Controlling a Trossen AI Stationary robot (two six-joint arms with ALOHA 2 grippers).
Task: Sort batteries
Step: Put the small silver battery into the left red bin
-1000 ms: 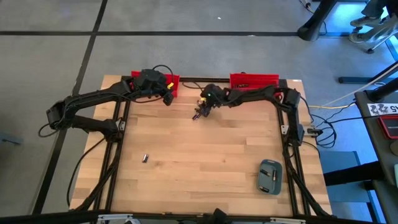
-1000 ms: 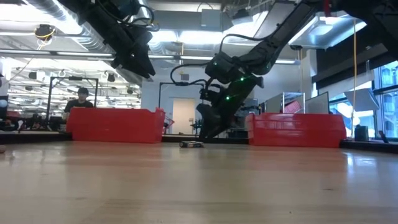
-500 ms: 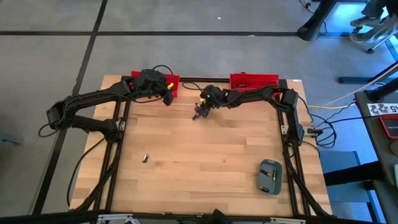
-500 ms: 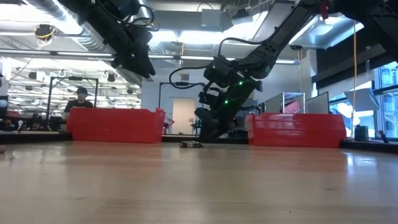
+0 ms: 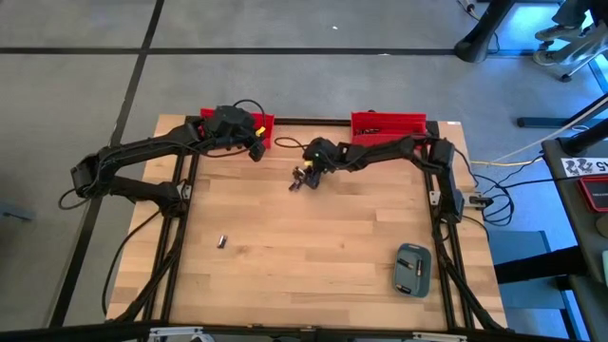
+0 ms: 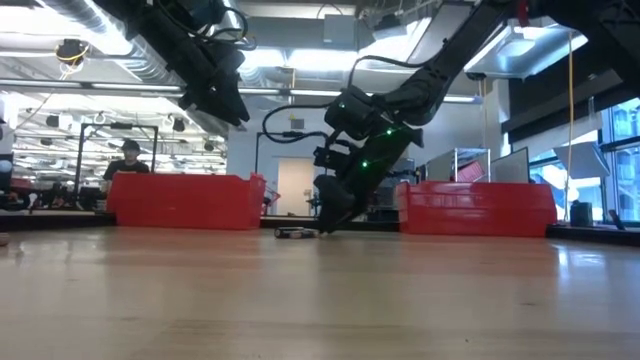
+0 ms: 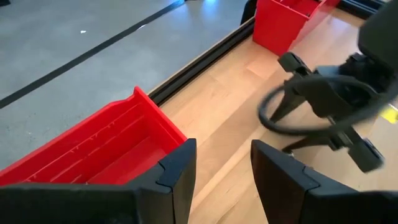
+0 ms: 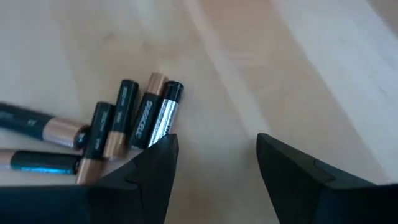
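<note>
Several batteries (image 8: 124,127), black and copper cells, lie flat in a loose pile on the wood between the two red bins; they also show in the high view (image 5: 297,180) and the low view (image 6: 293,233). My right gripper (image 8: 214,177) is open and low over the table, with the pile just beside one finger and bare wood between the two. In the high view it (image 5: 307,173) sits right of the pile. One more battery (image 5: 221,241) lies alone toward the near left. My left gripper (image 7: 224,171) waits open beside the left red bin (image 7: 93,149). My right gripper meets the pile only with the outer side of one finger (image 8: 152,162), against the end of the nearest cell (image 8: 166,109). The fingers slant down from the table's right. Nothing lies between them, and the cells stay flat on the wood.
The left red bin (image 5: 239,128) and the right red bin (image 5: 388,122) stand along the far edge. A grey-blue case (image 5: 413,269) lies near the right near corner. Black frame rails run down both sides. A person shows beyond the table (image 6: 128,160).
My right gripper has moved a little toward the table's left and near edge, staying low. The battery pile has slid a short way toward the left with it. My left arm has kept still.
</note>
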